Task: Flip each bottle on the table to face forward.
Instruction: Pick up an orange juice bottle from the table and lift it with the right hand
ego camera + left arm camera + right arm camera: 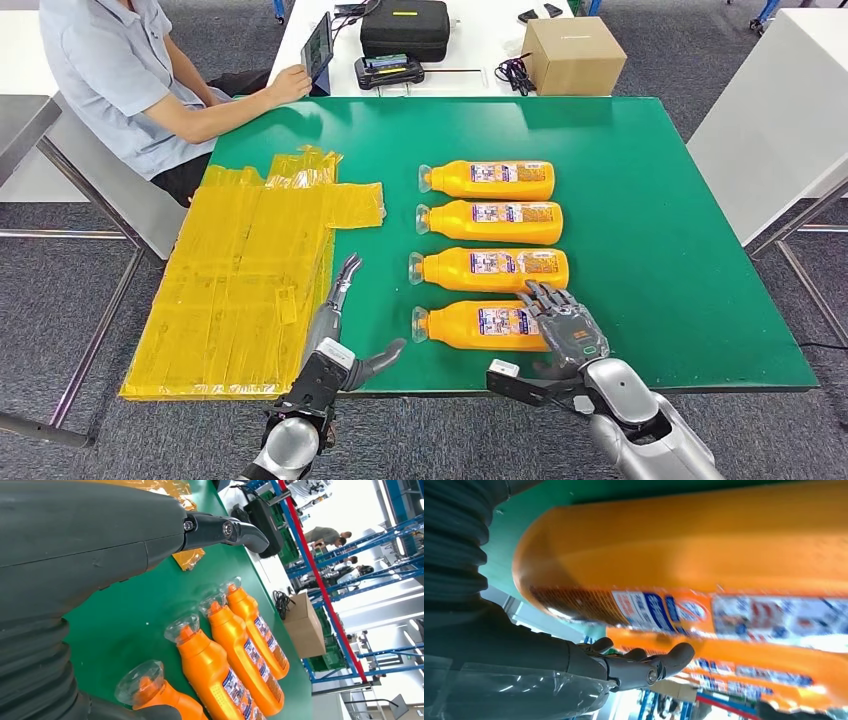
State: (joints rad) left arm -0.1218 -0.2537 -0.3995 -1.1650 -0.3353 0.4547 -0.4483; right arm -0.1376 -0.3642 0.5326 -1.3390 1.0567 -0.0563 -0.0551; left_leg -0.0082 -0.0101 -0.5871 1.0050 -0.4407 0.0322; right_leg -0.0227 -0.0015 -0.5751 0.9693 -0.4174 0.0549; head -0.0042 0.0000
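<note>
Your right hand (565, 325) lay palm-down over the base end of the nearest bottle (475, 326), fingers draped across its label; whether they actually gripped it or merely rested there I could not tell from these views. The right wrist view showed that bottle's orange side (684, 545) close against the hand, with the fingers (644, 667) held out open over it. Your left hand (340, 335) hovered over the green table (650, 250) just left of that bottle's clear cap, fingers spread and holding nothing — thumb out toward the bottle, not touching it. Beyond the nearest bottle lay three more orange bottles in a tidy column: the second bottle (490, 268), the third bottle (490, 221) and the farthest bottle (487, 180), all on their sides, caps to the left, printed labels up. Left of your left hand, yellow plastic sheets (250, 280) covered that side of the table. At the far left corner a person (130, 80) sat holding a tablet (318, 45), and on the white table behind stood a black case (405, 28) and a cardboard box (573, 55).
</note>
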